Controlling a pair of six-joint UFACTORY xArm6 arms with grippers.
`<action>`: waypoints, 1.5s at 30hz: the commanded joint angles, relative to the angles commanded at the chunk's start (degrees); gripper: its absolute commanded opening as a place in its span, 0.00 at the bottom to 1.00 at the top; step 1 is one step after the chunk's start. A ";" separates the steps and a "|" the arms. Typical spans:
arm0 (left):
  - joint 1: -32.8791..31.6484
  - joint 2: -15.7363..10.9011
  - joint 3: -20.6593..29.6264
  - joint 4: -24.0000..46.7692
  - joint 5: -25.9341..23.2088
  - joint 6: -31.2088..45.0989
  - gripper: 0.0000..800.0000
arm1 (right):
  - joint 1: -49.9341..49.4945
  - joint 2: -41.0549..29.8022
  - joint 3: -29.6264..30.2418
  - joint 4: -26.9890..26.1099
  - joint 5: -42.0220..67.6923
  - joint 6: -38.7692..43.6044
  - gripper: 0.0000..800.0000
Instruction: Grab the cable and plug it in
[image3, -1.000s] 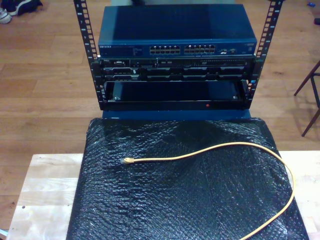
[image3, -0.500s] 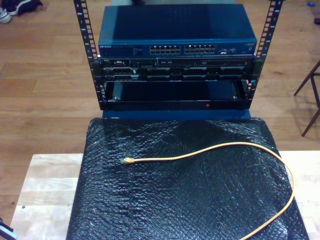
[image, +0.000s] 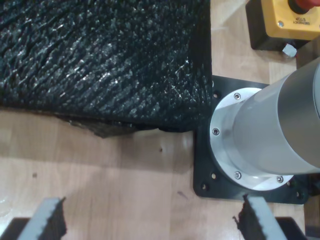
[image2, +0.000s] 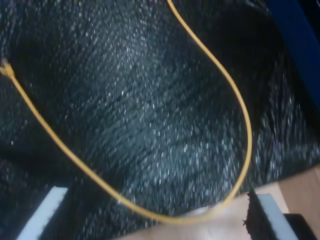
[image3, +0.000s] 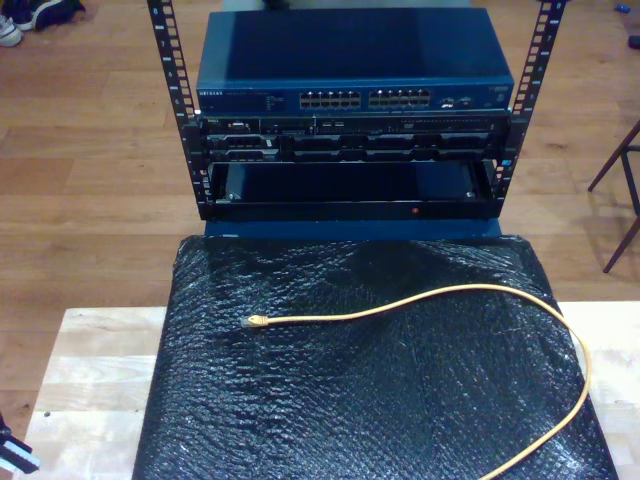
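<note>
Nothing is done yet: the cable lies loose on the mat, unplugged from the switch, with both the first gripper and the second gripper spread wide, holding nothing.

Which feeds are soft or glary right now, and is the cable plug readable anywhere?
Second wrist view: motion-blurred, speckled glare off the black mat, cable smeared. First wrist view: sharper, with glints on the mat. Exterior view: dim and soft; the plug is a small pale blob, details unreadable.

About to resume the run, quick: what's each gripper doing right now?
My first gripper: open, holding nothing.
My second gripper: open, above the cable, holding nothing.
</note>
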 joint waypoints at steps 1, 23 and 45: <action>-0.35 0.00 0.00 0.00 -0.09 -0.53 1.00 | 1.41 0.00 0.00 -0.09 -0.62 1.05 0.99; -6.59 2.99 0.09 -1.67 -5.45 -7.82 1.00 | 38.68 13.63 -0.35 -14.95 -21.01 20.22 0.99; -7.74 5.54 0.18 -1.67 -6.86 -11.16 1.00 | 58.55 37.80 -10.20 -30.24 -37.54 41.93 0.97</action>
